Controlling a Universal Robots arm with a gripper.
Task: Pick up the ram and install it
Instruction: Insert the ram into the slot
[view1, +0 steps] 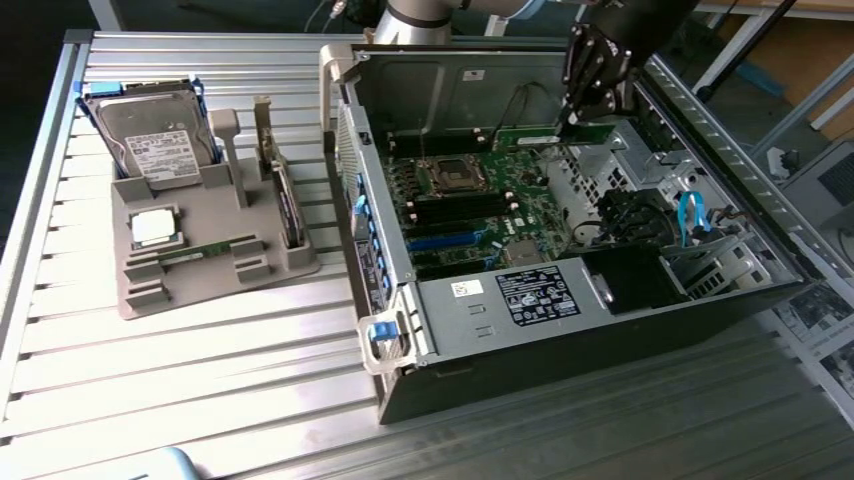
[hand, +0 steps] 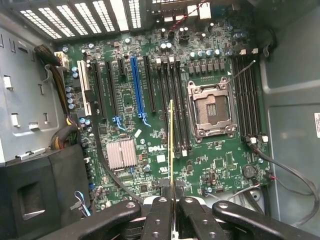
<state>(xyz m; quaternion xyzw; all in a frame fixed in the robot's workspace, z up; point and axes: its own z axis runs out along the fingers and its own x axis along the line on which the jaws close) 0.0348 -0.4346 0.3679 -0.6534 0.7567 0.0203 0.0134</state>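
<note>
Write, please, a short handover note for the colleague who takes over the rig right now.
Grip: the claw is shut on the ram.
Place: the ram hangs edge-on inside the open computer case, over the motherboard, above the black memory slots beside the CPU socket.
Done: the ram is picked up and is inside the case.
Left: it is not yet seated in a slot.
</note>
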